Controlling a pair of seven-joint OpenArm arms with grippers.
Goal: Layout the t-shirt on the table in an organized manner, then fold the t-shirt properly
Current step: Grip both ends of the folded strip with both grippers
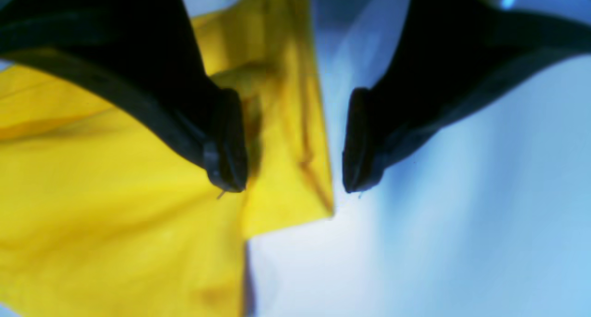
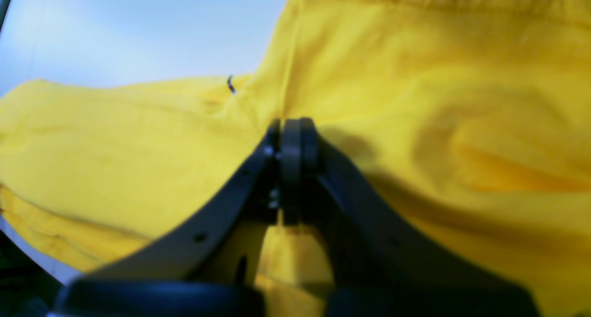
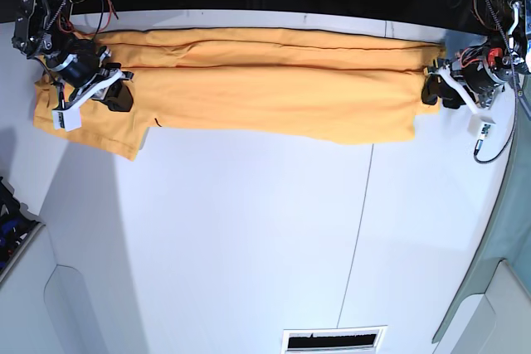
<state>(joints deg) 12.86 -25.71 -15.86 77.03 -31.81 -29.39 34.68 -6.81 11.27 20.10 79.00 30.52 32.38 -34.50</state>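
T-shirt (image 3: 249,93): plain orange-yellow, no print; reads brighter yellow in both wrist views. Worktop (image 3: 249,238): matte white, 1 thin dark seam at right of centre. Left hand (image 1: 295,141) and right hand (image 2: 291,169): black fingers.

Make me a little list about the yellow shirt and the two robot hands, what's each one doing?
shirt: the t-shirt lies in a long folded band across the far part of the table
left hand: the left hand is open, straddling the shirt's edge
right hand: the right hand is shut, over the shirt at the other end; a pinch of cloth cannot be told
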